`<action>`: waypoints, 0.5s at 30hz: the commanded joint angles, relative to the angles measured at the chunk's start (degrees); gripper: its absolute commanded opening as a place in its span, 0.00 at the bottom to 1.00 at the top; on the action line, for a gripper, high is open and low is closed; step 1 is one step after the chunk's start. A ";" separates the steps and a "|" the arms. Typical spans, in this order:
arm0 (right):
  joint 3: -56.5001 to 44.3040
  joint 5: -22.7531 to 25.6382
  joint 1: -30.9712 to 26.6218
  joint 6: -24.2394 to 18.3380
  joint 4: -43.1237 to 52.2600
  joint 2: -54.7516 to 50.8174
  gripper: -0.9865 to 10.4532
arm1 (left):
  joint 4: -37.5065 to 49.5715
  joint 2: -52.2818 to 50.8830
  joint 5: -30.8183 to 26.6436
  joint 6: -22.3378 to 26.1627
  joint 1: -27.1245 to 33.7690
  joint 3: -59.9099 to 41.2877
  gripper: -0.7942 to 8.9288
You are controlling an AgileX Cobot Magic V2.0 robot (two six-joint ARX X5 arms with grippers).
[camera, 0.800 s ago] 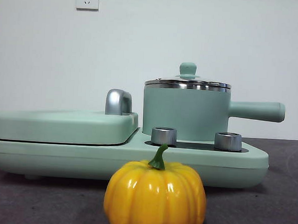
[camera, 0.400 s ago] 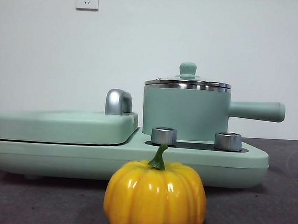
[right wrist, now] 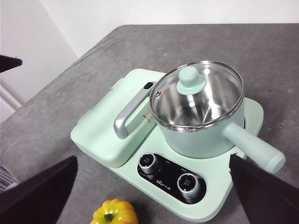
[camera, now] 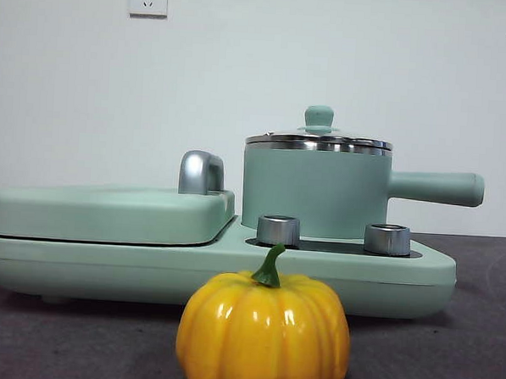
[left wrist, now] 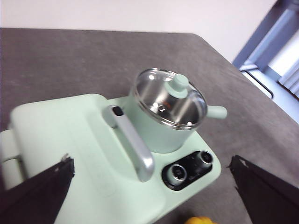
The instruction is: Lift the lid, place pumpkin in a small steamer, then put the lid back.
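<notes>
The lid (camera: pixel 318 140) sits closed on the steamer (camera: pixel 315 193), its knob (right wrist: pixel 192 79) centred and pointing straight up, which leaves a clear place to grip from above; through the glass the steel inside looks empty. The steamer stands on the right half of the cooker (camera: pixel 401 278), behind two dials (right wrist: pixel 170 172), with its handle (camera: pixel 436 187) sticking out sideways, away from the griddle cover (camera: pixel 107 212) and that cover's steel handle (left wrist: pixel 133 142). The pumpkin (camera: pixel 264 333) rests on the desk (right wrist: pixel 60 121) just in front of the cooker, stem up, apart from it and in open reach, so it seems set out ready for a pick once the pot is open. Nothing of the task looks done yet: judged from this, the lid must come off first. Both arms hang high above the scene. The left end effector (left wrist: pixel 152 186) is spread wide, its jaws at the two bottom corners of its wrist view, released and holding nothing, with the steamer and griddle cover below it. The right end effector (right wrist: pixel 156 189) is likewise spread wide and empty, touching nothing, looking down on the lid, the dials and the pumpkin. Neither shows in the front view.
</notes>
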 commanded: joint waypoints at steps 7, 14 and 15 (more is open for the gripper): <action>0.70 -0.33 0.04 0.61 0.42 0.20 0.54 | 0.61 12.76 0.07 2.14 -5.31 9.44 0.66; 0.70 -0.33 0.04 0.63 0.42 0.20 0.54 | -0.66 26.88 0.04 4.68 -9.88 21.62 0.66; 0.70 -0.33 0.04 0.63 0.42 0.20 0.54 | -0.94 28.63 0.00 5.11 -10.45 23.23 0.66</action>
